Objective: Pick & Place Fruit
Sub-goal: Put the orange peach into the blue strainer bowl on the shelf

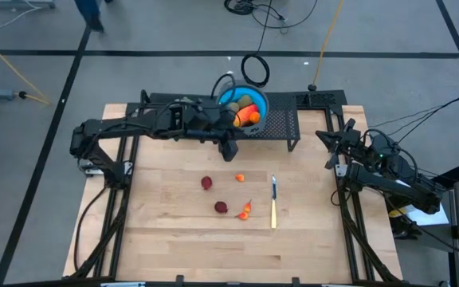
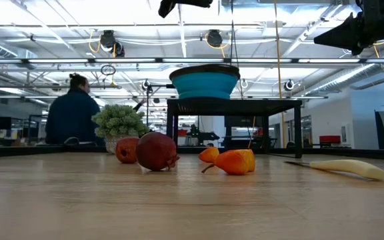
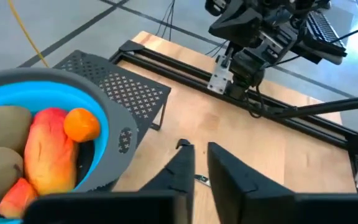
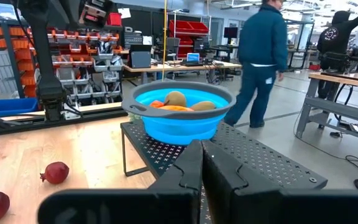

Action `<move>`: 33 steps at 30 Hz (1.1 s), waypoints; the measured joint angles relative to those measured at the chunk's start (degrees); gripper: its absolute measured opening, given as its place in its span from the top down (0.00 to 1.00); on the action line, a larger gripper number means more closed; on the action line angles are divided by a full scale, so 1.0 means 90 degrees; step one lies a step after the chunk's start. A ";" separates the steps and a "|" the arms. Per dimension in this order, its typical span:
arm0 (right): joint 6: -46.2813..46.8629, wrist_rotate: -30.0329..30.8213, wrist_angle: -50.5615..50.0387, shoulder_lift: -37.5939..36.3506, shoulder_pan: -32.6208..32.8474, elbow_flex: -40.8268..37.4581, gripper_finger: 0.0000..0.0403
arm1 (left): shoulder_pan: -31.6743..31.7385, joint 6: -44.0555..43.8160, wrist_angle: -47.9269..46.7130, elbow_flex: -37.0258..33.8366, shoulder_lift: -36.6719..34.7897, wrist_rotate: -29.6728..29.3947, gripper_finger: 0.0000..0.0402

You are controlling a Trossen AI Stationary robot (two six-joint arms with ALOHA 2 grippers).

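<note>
My left pincer (image 1: 229, 151) is hanging just below the blue bowl (image 1: 243, 102), slightly left of centre in the upper half of the high view. Its fingers (image 3: 182, 168) are standing nearly together with only a narrow slit between them, and nothing is sitting in that slit.

The bowl is resting on a black perforated stand (image 1: 281, 121) at the upper edge of the desk (image 1: 174, 239). In the left wrist view the bowl is filling the lower left corner, and it is carrying an orange-red mango-like fruit (image 3: 51, 149), a small orange fruit (image 3: 81, 124) touching it, and two brownish-green ovals (image 3: 5, 122) beside them.

Loose fruit is lying on the desk near the centre of the high view: a dark red round one (image 1: 206, 182), a second dark red one (image 1: 221, 207) lower, a tiny orange one (image 1: 240, 178), and an orange-red piece (image 1: 246, 210) just beside the second red one. A knife (image 1: 273, 203) with a pale handle is lying upright in the frame to their right.

My right pincer (image 1: 331, 145) is waiting at the right edge of the desk, fingers (image 4: 191, 171) pressed together, empty.

In the low view a pale green bushy plant (image 2: 117, 121) is standing left of centre, with a person (image 2: 72, 110) behind it.
</note>
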 joint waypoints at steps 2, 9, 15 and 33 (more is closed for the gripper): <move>0.0000 -0.0014 -0.0002 0.0000 -0.0002 0.0000 1.00 | -0.0064 0.0123 0.0111 0.0000 0.0000 -0.0009 0.96; 0.0212 -0.0708 -0.0004 0.0000 -0.0001 0.0000 1.00 | -0.0199 0.0197 0.0267 0.0000 0.0000 0.0061 0.98; 0.0338 -0.0843 -0.0002 0.0000 0.0001 0.0000 1.00 | -0.0348 0.0274 0.0272 0.0000 0.0000 -0.0141 0.98; 0.0345 -0.1011 0.0007 0.0000 -0.0001 0.0000 1.00 | -0.0739 -0.0054 0.1812 -0.1510 0.0012 -0.0335 0.99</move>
